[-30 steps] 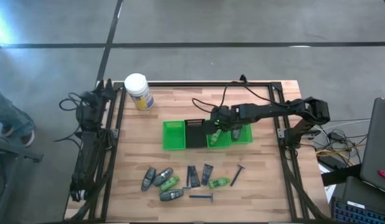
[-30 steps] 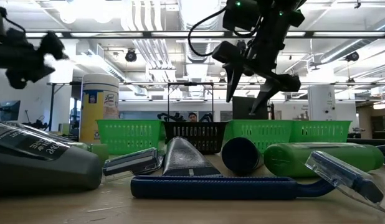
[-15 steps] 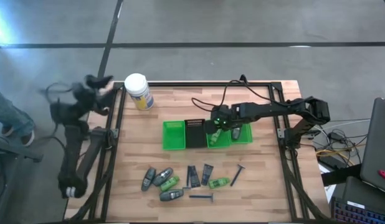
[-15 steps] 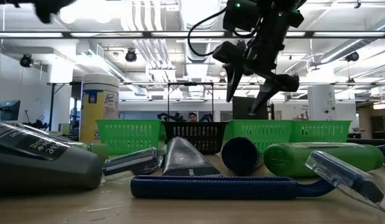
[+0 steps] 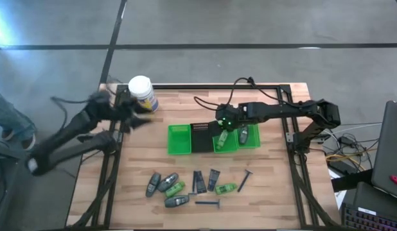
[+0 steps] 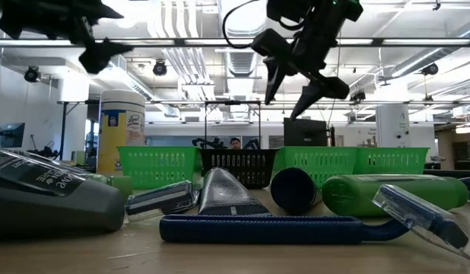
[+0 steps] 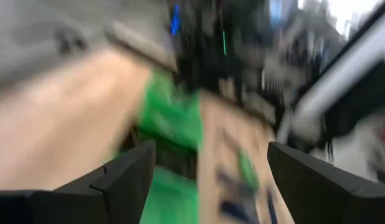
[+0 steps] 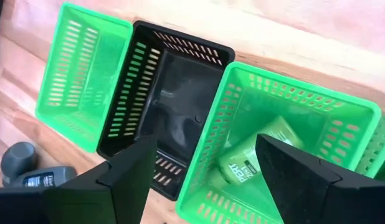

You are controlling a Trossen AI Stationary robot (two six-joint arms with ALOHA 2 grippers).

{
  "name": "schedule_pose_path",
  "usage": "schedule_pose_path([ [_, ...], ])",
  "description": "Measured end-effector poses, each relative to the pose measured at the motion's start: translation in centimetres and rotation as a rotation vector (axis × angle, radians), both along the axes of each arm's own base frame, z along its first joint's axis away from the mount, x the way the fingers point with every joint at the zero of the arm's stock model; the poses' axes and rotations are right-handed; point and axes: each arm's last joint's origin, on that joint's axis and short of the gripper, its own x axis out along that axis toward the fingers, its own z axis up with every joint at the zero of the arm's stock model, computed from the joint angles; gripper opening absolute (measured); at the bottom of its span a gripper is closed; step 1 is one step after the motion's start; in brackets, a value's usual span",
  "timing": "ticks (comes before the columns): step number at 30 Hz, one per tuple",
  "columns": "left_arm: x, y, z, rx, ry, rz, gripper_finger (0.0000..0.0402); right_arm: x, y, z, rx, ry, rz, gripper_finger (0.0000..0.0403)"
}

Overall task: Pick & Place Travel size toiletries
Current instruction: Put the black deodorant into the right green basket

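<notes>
My right gripper (image 5: 222,126) (image 8: 202,180) hangs open above the green basket (image 5: 216,146), touching nothing. A green mini bottle (image 8: 251,158) (image 5: 222,137) lies slanted in that basket. A grey tube (image 5: 243,133) lies in the green basket to its right. Near the table's front lie grey tubes (image 5: 153,185), green bottles (image 5: 226,188), dark packets (image 5: 198,181) and razors (image 5: 208,203), the nearest huge in the low view, among them a blue razor (image 6: 296,227). My left gripper (image 5: 135,110) (image 7: 211,180) is open and blurred, above the table's far left part beside the jar.
A white jar with a yellow label (image 5: 142,94) (image 6: 122,129) stands at the far left corner, close to my left arm. A further green basket (image 5: 179,139) and a black one (image 5: 202,136) sit left of the bottle's basket. Bare wood lies left and right of the row.
My left arm has swung fast from its rest beside the table's left edge, up and over toward the jar and the table's middle. My right gripper has risen above the basket and drifted slightly toward the far edge, staying open. The bottle has stayed in the basket.
</notes>
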Motion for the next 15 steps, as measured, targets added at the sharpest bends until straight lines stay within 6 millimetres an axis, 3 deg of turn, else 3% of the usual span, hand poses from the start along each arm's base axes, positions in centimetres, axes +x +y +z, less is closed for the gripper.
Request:
schedule_pose_path([
  [4,1.0,-4.4,-2.1,-0.023,0.263,-0.091,0.0314,-0.1,0.3,0.5,-0.001,0.024,0.014,0.0262],
  [7,0.8,-7.6,-3.0,-0.04,0.37,0.002,0.0314,-0.2,0.6,0.8,-0.004,0.047,0.034,0.0259],
  [15,-2.1,-15.8,-2.1,-0.211,0.08,0.018,0.0314,-0.2,0.9,0.8,-0.027,0.058,0.087,0.0255],
])
